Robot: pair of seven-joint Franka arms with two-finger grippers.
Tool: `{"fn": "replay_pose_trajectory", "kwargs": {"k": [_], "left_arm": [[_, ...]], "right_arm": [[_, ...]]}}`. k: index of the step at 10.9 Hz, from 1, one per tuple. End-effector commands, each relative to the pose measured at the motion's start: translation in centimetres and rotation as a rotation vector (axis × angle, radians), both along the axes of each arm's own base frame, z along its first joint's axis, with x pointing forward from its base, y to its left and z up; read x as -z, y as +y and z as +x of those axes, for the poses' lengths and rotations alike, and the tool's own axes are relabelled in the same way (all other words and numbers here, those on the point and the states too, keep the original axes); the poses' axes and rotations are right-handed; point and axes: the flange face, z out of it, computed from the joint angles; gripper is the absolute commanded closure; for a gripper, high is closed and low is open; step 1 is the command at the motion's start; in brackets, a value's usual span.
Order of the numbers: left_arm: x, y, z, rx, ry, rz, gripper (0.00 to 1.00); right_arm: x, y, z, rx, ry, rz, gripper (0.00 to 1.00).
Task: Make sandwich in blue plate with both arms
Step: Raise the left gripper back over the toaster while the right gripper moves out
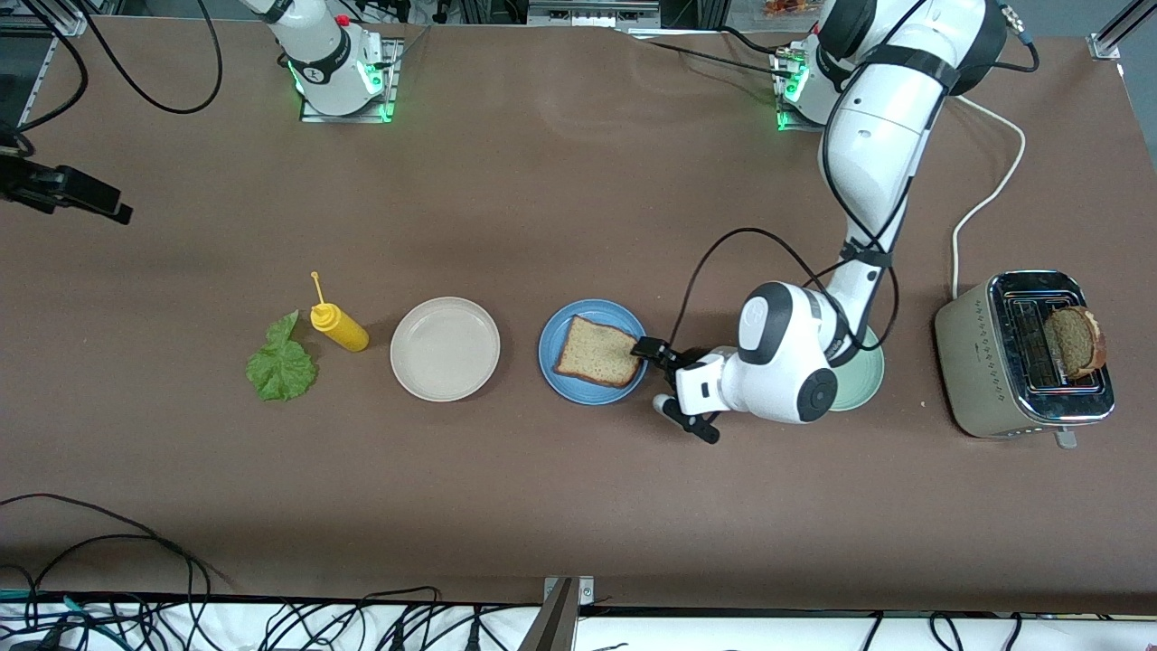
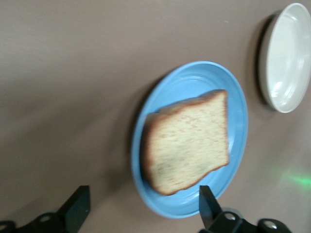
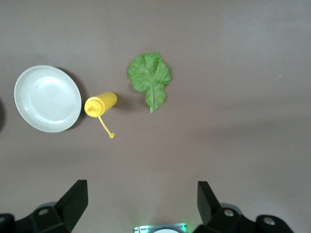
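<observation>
Lettuce leaf is lying at the right arm's end, yellow squeeze bottle just beside it, then beige plate, all well apart from the blue plate. Right gripper is hanging spread wide, waiting over bare table. One bread slice is lying flat on the blue plate. Left gripper is sitting at the blue plate's rim, jaws wide, gripping nothing, slice just off its fingers. Toaster is holding a second slice.

Robotics lab: bolted arm bases, cables

Non-task items on table
Yellow squeeze bottle lying beside beige plate; mint-green plate near toaster.
</observation>
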Motion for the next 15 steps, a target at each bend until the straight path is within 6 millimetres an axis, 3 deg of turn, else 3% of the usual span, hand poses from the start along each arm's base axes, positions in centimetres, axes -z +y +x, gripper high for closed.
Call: {"fn": "replay_pose_trajectory", "kwargs": {"k": [1, 2, 6, 7, 9, 11, 13, 15], "left_arm": [[-3.3, 3.8, 1.2, 0.101, -0.094, 0.141, 0.00], [-4.4, 4.5, 1.1, 0.122, -0.082, 0.166, 0.00], [-9.5, 12.7, 2.3, 0.136, -0.077, 0.299, 0.00], [-11.4, 14.1, 2.3, 0.129, -0.081, 0.326, 0.00], [-13.2, 17.3, 2.8, 0.107, -0.107, 0.470, 0.00], [-17.8, 18.5, 2.9, 0.031, -0.162, 0.551, 0.00], [-23.8, 19.6, 2.0, -0.009, -0.215, 0.562, 0.00], [-27.6, 19.9, 0.4, -0.004, -0.200, 0.570, 0.00]], "right_arm": [[1.2, 1.9, 0.7, -0.027, 0.043, -0.008, 0.00], [1.2, 1.9, 0.7, -0.036, 0.043, -0.005, 0.00], [1.3, 1.9, 0.6, -0.045, 0.048, -0.005, 0.00], [1.3, 1.9, 0.6, -0.062, 0.050, -0.001, 0.00], [1.3, 1.4, 0.7, -0.062, 0.047, 0.000, 0.00], [2.3, 1.5, 1.1, -0.157, 0.060, 0.013, 0.00], [2.8, 1.0, 1.7, -0.203, 0.048, 0.022, 0.00], [5.0, -0.8, 3.1, -0.215, 0.046, 0.029, 0.00]]}}
